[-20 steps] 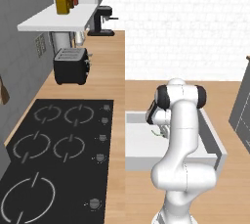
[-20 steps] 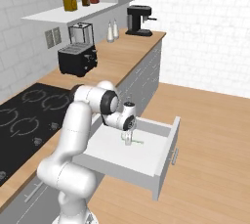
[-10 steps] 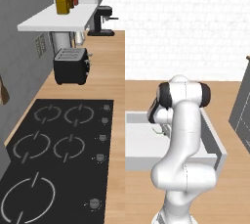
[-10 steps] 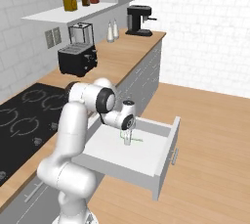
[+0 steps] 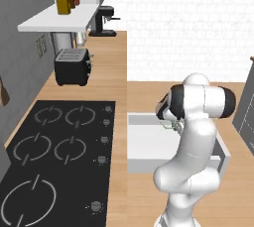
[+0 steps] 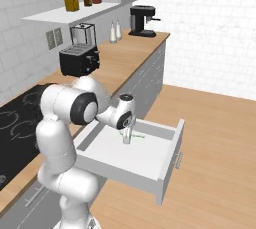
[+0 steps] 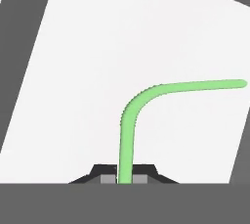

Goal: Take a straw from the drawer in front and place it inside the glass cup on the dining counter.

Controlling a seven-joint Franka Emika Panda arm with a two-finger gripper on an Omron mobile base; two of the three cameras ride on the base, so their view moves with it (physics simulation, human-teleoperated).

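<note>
Reaching down into the open white drawer, pulled out from the grey cabinets below the light-wood counter. Pincer pressed together on the light-green straw, pinching one end between the dark fingertips. Straw running up from the fingertips in the hand view, then bending sharply toward the right of that view over the white drawer floor. In the right base view, straw seen as a short green line just beside the pincer, low over the middle of the drawer; whether it touches the floor cannot be told. In the left base view, a sliver of green straw showing beside the white arm, over the drawer. Black cooktop set into the counter left of the drawer. Further back on the counter: black toaster, blender behind it, two small shakers and black coffee machine. Jars lined up on the white wall shelf above. Wood floor stretching out to the right of the drawer.
</note>
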